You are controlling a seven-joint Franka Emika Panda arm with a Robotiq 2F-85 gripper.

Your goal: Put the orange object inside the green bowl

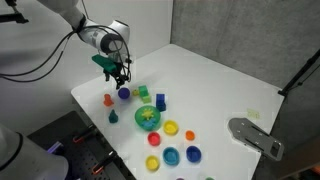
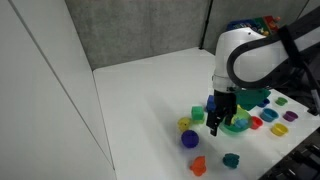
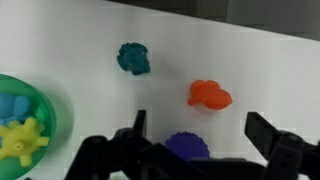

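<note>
The orange object lies on the white table, small and orange-red; it also shows in both exterior views. The green bowl is at the left edge of the wrist view with a yellow toy and a blue piece inside; it also shows in both exterior views. My gripper is open and empty. It hovers over a purple ball, with the orange object just beyond the fingertips. In the exterior views the gripper hangs above the toys, next to the bowl.
A teal piece lies beyond the orange object. Green cubes, a blue cube, a dark-green cone and several coloured caps surround the bowl. A grey bracket sits at the table edge.
</note>
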